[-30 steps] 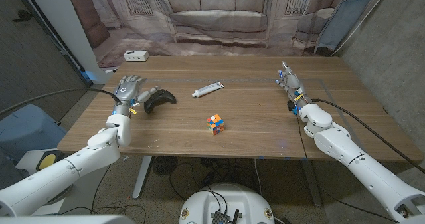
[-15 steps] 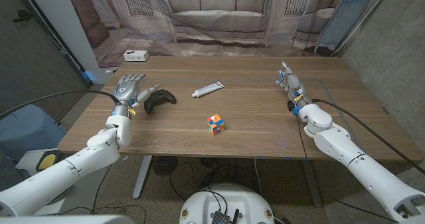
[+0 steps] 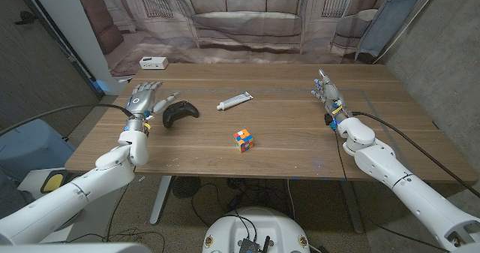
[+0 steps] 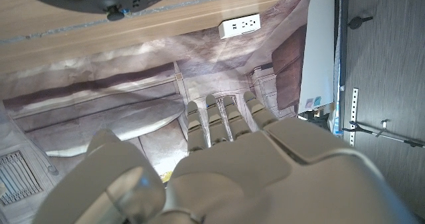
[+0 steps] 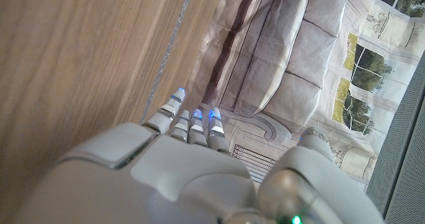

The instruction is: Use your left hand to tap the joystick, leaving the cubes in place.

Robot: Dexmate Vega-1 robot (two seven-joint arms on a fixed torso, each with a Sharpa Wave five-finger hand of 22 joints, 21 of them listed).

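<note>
Black and compact, the joystick (image 3: 181, 114) lay on the wooden worktop (image 3: 285, 144) toward its left edge, at about nine o'clock from the multicoloured cube (image 3: 241, 140). The left hand (image 3: 145, 100) stood just beside the joystick at its nine o'clock, fingers (image 4: 214, 121) apart and holding nothing, thumb reaching toward the pad without clear contact. The step in hand looked like lifting away from the joystick. The next move would call for drawing the left hand further away from the joystick, nothing that would shove it toward the cube. A white tube (image 3: 235, 100) lay at the cube's twelve o'clock. The right hand (image 3: 328, 91) waited well apart near the right edge, fingers extended, empty.
</note>
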